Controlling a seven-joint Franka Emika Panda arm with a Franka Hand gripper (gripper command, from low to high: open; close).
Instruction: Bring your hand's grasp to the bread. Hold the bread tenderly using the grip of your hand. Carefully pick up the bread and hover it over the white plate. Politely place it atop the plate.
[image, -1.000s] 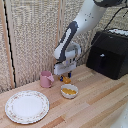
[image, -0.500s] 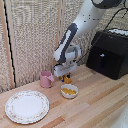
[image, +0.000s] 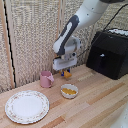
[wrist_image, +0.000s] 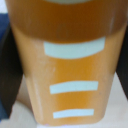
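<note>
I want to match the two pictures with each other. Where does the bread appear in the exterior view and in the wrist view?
Exterior view: the bread is a small orange piece just under the gripper, between the pink cup and the black appliance, behind the small white bowl.
Wrist view: the bread fills nearly the whole picture, orange with pale stripes.
Shared landmark: the dark fingers beside the bread.
</note>
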